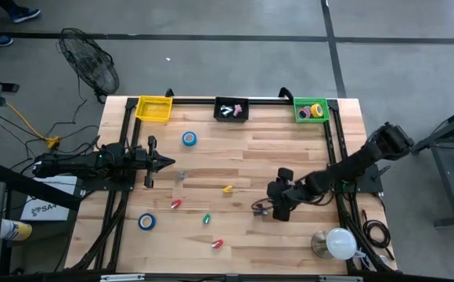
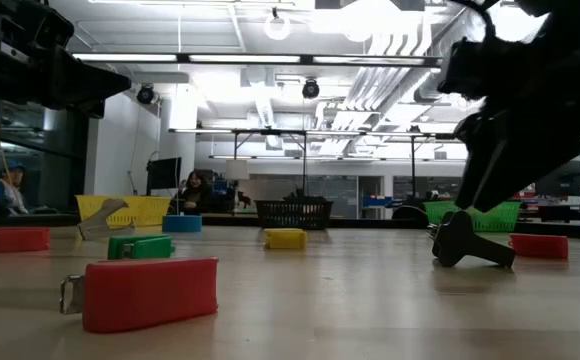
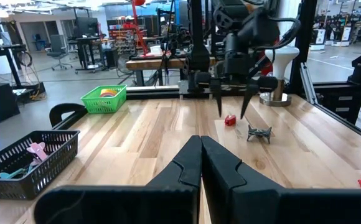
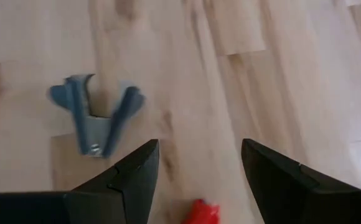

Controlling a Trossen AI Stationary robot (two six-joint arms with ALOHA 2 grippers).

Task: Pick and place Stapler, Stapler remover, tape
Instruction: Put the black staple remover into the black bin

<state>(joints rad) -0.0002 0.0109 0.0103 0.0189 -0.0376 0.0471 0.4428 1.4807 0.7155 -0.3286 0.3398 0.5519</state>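
A: Start big. What's on the table [image 1: 290, 157]?

B: In the high view the right gripper [image 1: 268, 205] sits right of centre in the lower half, jaws spread wide and holding nothing. The left gripper [image 1: 167, 162] waits at centre left, fingers pressed together, also empty. Along the top edge sit three baskets: yellow [image 1: 153, 109], black [image 1: 232, 109], and green [image 1: 311, 110], which has tape rolls in it.

A: And the piece being gone for?

B: My guess is the staple remover [image 4: 97, 120]. It lies flat at upper left of the right wrist view, off to one side of the open fingers, not between them. A red stapler [image 4: 200, 213] shows at the bottom edge, just between the fingertips.

A: How would the remover handle?

B: Probably light and stiff, with slick plastic wings over a spring hinge; it may skate on the wood. I'd pinch across the two wings near the hinge, so it closes rather than twists.

A: Smaller items?

B: A blue tape roll [image 1: 189, 139] at upper centre and another [image 1: 146, 222] at lower left: light, rigid rings, best gripped across the rim.
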